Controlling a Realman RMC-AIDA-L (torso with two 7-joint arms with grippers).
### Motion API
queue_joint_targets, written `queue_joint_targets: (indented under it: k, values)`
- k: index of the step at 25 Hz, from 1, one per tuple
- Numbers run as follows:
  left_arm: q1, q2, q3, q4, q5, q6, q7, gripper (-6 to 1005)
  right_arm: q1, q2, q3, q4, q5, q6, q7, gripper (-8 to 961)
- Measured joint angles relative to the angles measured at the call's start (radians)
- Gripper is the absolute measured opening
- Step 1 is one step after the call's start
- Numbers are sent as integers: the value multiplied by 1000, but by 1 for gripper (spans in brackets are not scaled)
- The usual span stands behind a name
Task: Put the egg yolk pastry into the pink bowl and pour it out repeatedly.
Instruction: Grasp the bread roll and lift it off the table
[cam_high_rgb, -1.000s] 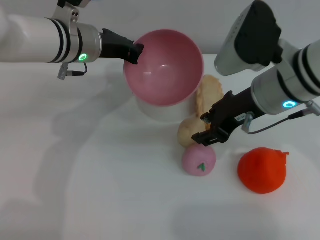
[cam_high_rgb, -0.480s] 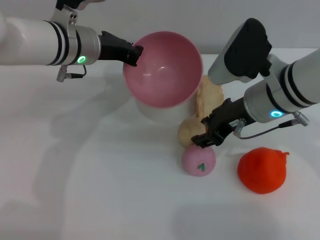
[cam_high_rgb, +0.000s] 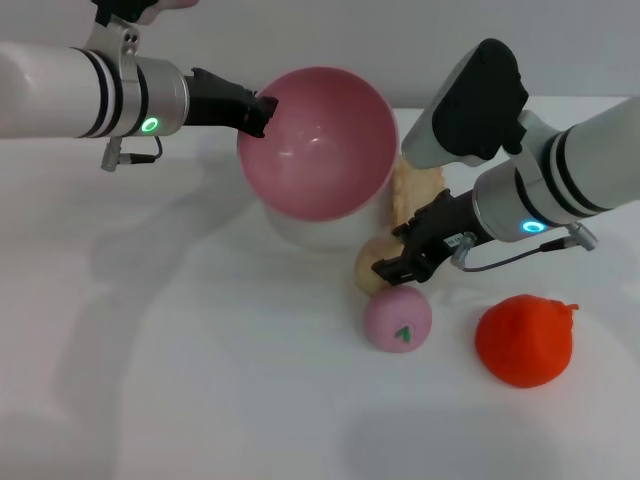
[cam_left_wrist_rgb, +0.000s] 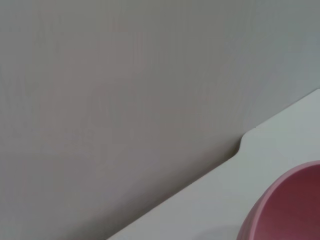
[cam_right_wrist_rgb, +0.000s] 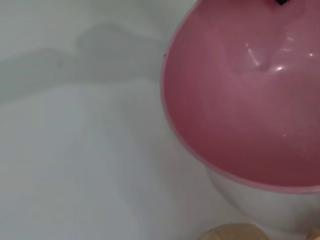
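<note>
The pink bowl (cam_high_rgb: 318, 145) hangs tilted above the table, its empty inside facing me. My left gripper (cam_high_rgb: 262, 108) is shut on its left rim. The bowl also fills part of the right wrist view (cam_right_wrist_rgb: 250, 100) and a corner of the left wrist view (cam_left_wrist_rgb: 295, 210). The egg yolk pastry (cam_high_rgb: 368, 268) lies on the table below and right of the bowl, partly hidden by my right gripper (cam_high_rgb: 402, 256). That gripper is open, with its dark fingers above the pastry's right side. A sliver of the pastry (cam_right_wrist_rgb: 232, 232) shows in the right wrist view.
A white container (cam_high_rgb: 300, 225) stands right under the pink bowl. A long tan bread (cam_high_rgb: 410, 190) lies behind the pastry. A pink ball with a green mark (cam_high_rgb: 398, 320) sits just in front of it, and an orange lump (cam_high_rgb: 524, 340) lies to the right.
My right gripper has moved left and a little away from me, closing in on the pastry. The left gripper has carried the bowl slightly left.
</note>
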Motion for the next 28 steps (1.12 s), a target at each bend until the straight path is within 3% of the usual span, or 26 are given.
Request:
queue_joint_targets:
  k: [11,22,28]
  values:
    - [40,-2,12,72,2,47,-26,44,68,3,-138,144,1,133,43,459]
    - [48,-2,12,89,2,57,-35,43,21,1,-196,98,-6,211,34,454]
    - [49,-2,12,89,2,57,-36,43,21,-1,-201,95,-7,212,33,395]
